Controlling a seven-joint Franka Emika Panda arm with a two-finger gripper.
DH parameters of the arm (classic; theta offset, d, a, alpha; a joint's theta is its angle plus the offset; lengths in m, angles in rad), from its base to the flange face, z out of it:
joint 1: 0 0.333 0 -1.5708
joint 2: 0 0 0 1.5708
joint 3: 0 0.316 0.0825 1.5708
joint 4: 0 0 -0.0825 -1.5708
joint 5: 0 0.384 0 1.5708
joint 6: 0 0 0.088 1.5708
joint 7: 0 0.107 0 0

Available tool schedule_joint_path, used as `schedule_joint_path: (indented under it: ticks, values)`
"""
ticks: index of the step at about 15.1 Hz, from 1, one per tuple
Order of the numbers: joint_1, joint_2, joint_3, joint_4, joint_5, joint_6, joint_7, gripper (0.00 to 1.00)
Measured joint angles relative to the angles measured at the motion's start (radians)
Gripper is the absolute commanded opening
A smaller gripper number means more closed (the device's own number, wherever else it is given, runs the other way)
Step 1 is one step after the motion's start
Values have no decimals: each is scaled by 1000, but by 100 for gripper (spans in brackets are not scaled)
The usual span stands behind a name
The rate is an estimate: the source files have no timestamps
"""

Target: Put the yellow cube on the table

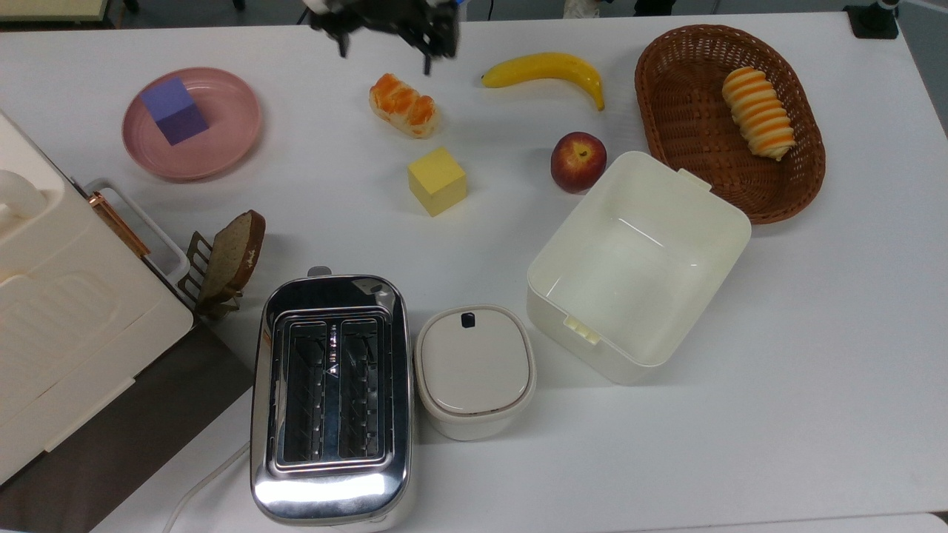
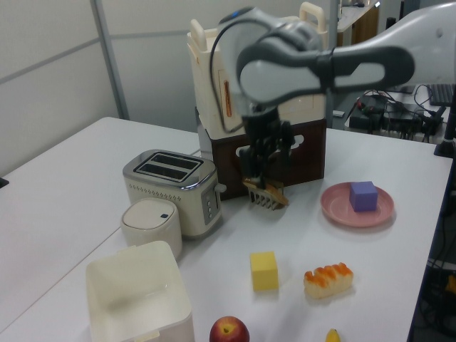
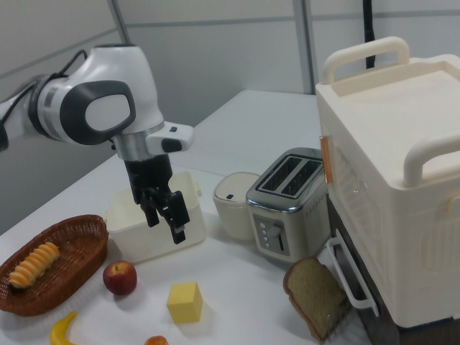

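The yellow cube (image 1: 437, 180) sits flat on the white table (image 1: 815, 333), between the orange-glazed pastry (image 1: 402, 105) and the toaster; it also appears in the left view (image 2: 264, 271) and the right view (image 3: 185, 302). My gripper (image 1: 385, 53) hangs high above the table's far edge in the top view, well clear of the cube. It is open with nothing between its fingers (image 3: 177, 231). In the left view the gripper (image 2: 263, 173) is up in front of the cream cabinet; in the right view the gripper (image 3: 165, 224) hovers in front of the open cream box.
A pink plate (image 1: 229, 141) holds a purple cube (image 1: 175, 111). Around the cube lie a banana (image 1: 544, 68), an apple (image 1: 578, 161), an open cream box (image 1: 638, 268), a wicker basket (image 1: 666, 96), a toaster (image 1: 331, 400), a lidded container (image 1: 474, 370) and a bread slice (image 1: 233, 255).
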Motion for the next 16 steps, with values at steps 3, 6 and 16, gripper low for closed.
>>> schedule_joint_path:
  ticks: [3, 6, 16]
  values:
    - [-96, -35, -2, 6, 85, -39, -153, 100]
    - [-114, -37, -12, 36, 97, -67, -169, 100]
    - [-109, -28, -7, 42, 73, 31, -64, 100]
